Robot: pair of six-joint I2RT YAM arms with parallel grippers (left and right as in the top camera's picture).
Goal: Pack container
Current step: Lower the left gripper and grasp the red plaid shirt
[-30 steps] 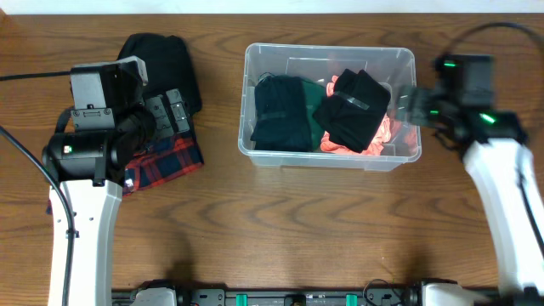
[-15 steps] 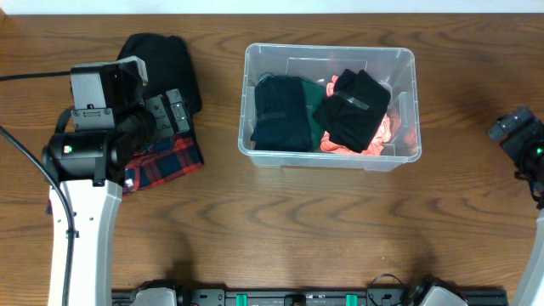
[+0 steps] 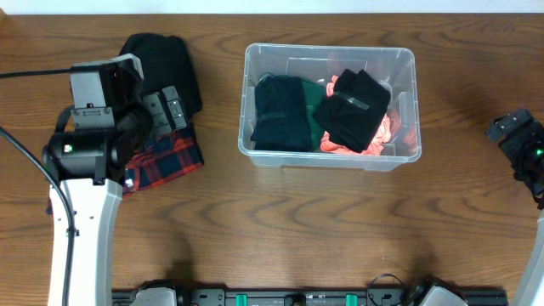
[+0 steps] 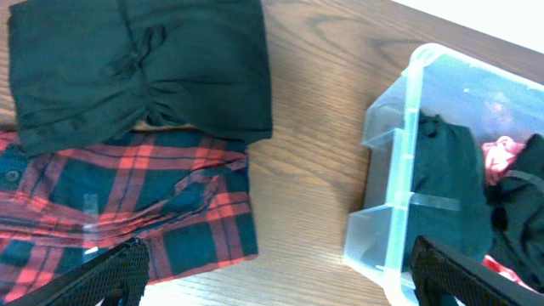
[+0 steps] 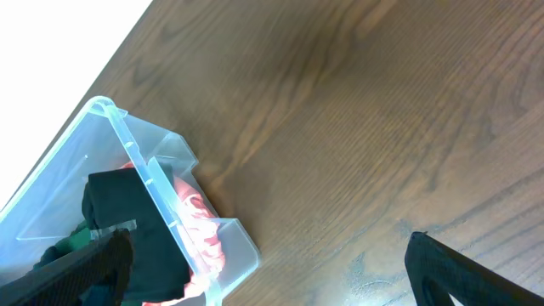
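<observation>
The clear plastic container (image 3: 331, 53) stands at the table's middle back and holds black, green and coral folded clothes. It also shows in the left wrist view (image 4: 399, 127) and the right wrist view (image 5: 144, 170). A black garment (image 3: 166, 59) and a red plaid shirt (image 3: 174, 157) lie left of it; both also show in the left wrist view, the black garment (image 4: 136, 68) above the plaid shirt (image 4: 127, 204). My left gripper (image 3: 166, 110) is open and empty above the plaid shirt. My right gripper (image 3: 510, 132) is open and empty at the far right edge.
Bare wooden table lies in front of the container and between it and the right arm. The clothes pile sits under the left arm's gripper.
My right arm pulled away from the container's right side to the table's far right edge. The left arm has barely moved.
</observation>
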